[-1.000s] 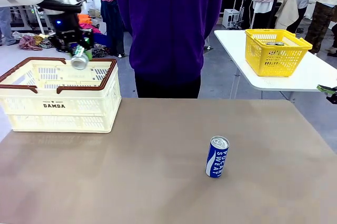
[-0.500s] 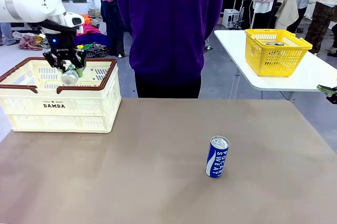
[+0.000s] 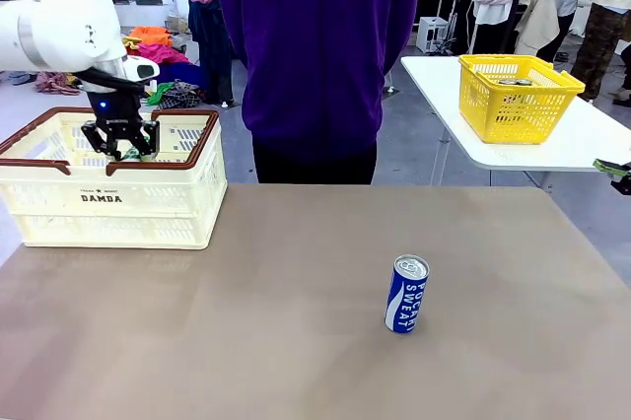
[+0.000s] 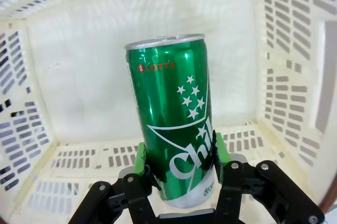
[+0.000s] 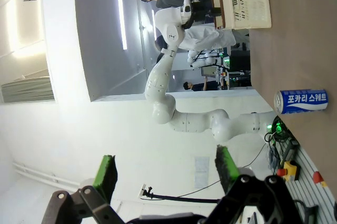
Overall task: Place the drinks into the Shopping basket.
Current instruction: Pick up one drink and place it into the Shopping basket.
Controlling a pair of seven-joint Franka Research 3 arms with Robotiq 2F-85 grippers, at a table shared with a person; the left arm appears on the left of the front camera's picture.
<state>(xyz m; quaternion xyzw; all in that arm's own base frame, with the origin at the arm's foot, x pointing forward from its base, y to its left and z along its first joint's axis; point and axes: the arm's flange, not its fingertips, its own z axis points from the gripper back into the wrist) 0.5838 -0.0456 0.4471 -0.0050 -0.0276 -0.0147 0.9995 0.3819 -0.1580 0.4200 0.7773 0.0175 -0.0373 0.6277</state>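
Note:
My left gripper [image 3: 120, 140] has come down inside the rim of the cream Shopping basket [image 3: 59, 198] at the table's far left. It is shut on a green can [image 4: 176, 129], which the left wrist view shows upright between the green pads, above the basket's slotted floor [image 4: 79, 161]. A blue Pocari Sweat can [image 3: 406, 294] stands upright on the brown table, right of centre, with no gripper near it. The right wrist view shows that blue can [image 5: 301, 101] far off, with my right gripper [image 5: 166, 174] open and nothing between its fingers.
A person in a purple top [image 3: 315, 55] stands at the table's far edge. A yellow mesh basket [image 3: 518, 95] sits on a separate white table [image 3: 552, 149] at the back right. The brown tabletop [image 3: 246, 321] lies bare between the cream basket and the blue can.
My left gripper has moved left and down with the green can, from above the basket's back rim to inside the basket. The blue can has not moved.

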